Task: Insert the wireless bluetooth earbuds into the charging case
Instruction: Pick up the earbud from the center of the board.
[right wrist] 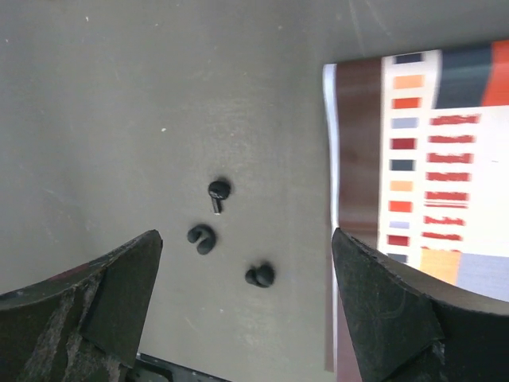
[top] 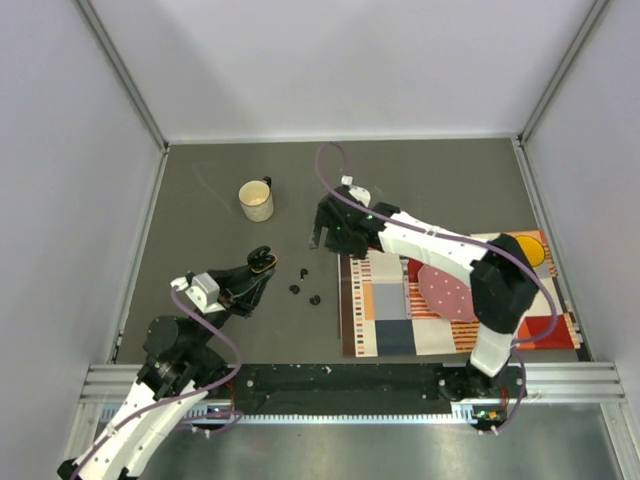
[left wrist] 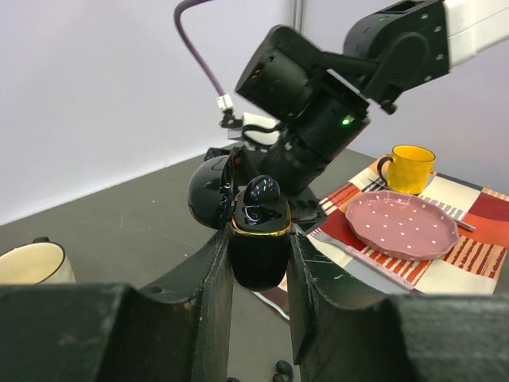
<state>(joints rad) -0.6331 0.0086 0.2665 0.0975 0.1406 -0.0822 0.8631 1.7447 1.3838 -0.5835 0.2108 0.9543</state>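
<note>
Nearest, at the left, the left gripper [top: 257,272] is clamping the charging case [top: 261,260] by its sides between both fingers [left wrist: 211,278] and holding it upright above the table [top: 430,185]. The case is black with a gold rim. Its lid [left wrist: 211,192] is hanging open toward the left. A glossy black rounded piece [left wrist: 261,191] is sticking up out of the case's mouth. It may be an earbud sitting in its slot, but I cannot tell for sure.

Just right of the case, three earbuds [right wrist: 219,189] are lying loose on the bare table in a small cluster, close together but not touching.

Slightly farther back, the right gripper [top: 330,240] is hanging above the table with its jaws spread wide apart. In the right wrist view the three earbuds are showing in the gap between them.

To the right, a patterned placemat [top: 385,310] is lying flat, its left edge running near the earbuds. It is carrying a pink plate [top: 447,293] and, at its far right corner, a yellow mug [top: 531,250].

Farthest back on the left, a cream mug [top: 257,201] is standing upright, well apart from the earbuds and the case.
</note>
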